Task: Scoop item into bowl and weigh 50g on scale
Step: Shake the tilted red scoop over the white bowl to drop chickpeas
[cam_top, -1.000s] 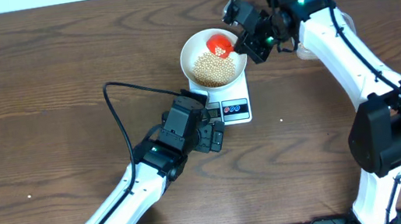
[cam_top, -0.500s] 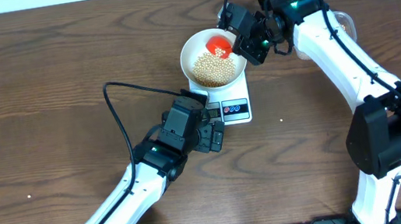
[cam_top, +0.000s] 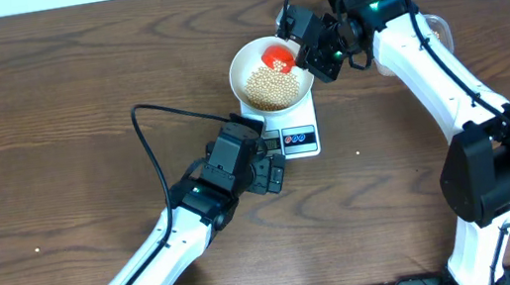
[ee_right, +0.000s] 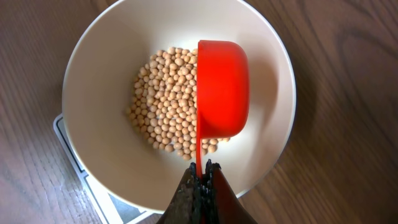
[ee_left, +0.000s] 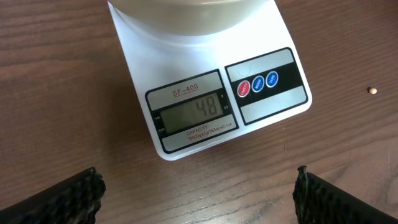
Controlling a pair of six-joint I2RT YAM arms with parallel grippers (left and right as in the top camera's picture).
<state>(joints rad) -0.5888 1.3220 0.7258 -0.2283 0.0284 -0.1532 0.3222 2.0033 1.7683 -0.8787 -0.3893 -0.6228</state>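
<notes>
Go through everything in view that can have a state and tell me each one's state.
scale: on, display reading 48, bowl standing on it.
bowl: partly filled with beans.
scoop: held by its handle over the bowl.
right gripper: jaws shut on the scoop's handle.
left gripper: jaws open, empty, before the scale.

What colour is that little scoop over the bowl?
The scoop is bright red, clearest in the right wrist view.
</notes>
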